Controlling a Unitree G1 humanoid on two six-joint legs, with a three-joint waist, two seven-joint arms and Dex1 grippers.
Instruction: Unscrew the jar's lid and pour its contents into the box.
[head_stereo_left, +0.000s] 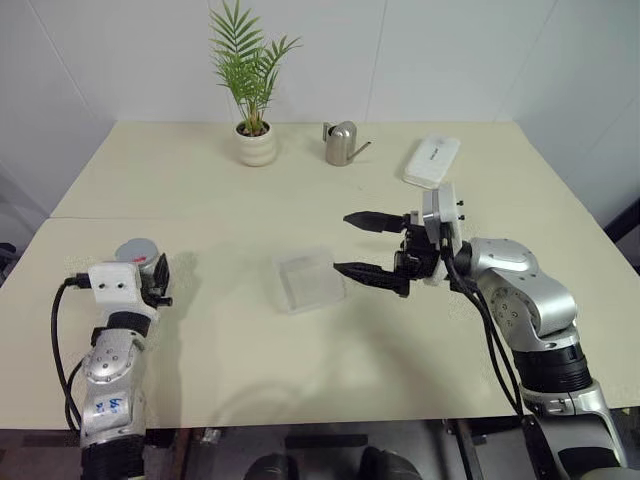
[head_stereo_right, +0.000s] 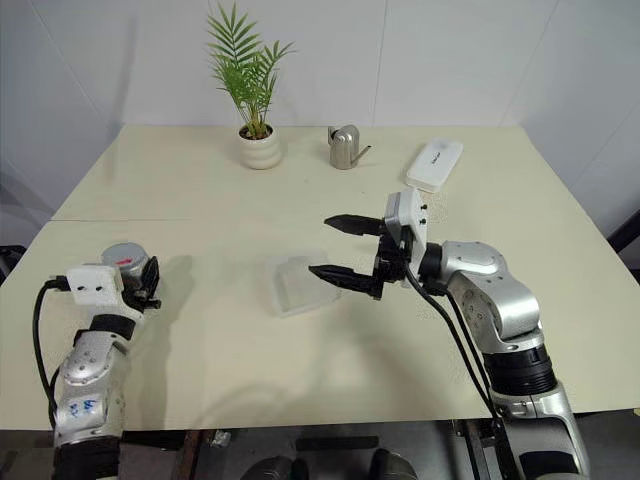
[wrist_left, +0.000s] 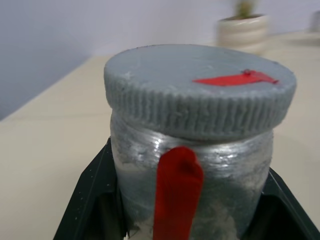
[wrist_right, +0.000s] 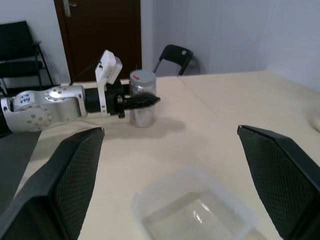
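The small silvery-white cylindrical jar (wrist_left: 192, 185), marked with a red strip, sits at the left edge of the pale wooden table (head_stereo_left: 230, 210), clamped by its body between the 2 black fingers of the left gripper (wrist_right: 137, 101). Its round ribbed grey lid (wrist_left: 200, 87) is still screwed on, so the contents cannot be seen. The right gripper (head_stereo_left: 365, 245) hangs with its 2 fingers spread wide and holding nothing, pointing left, just beside the shallow square clear plastic box (head_stereo_left: 308, 280) at the table's middle and well apart from the jar.

The step in hand looks like bringing jar and free gripper together for unscrewing. To do it well, the left grip should stay low on the body, leaving the ribbed rim clear. The right fingers should close squarely across the lid's rim, not on the body. Keep the jar upright while twisting, so nothing spills before it is over the box.
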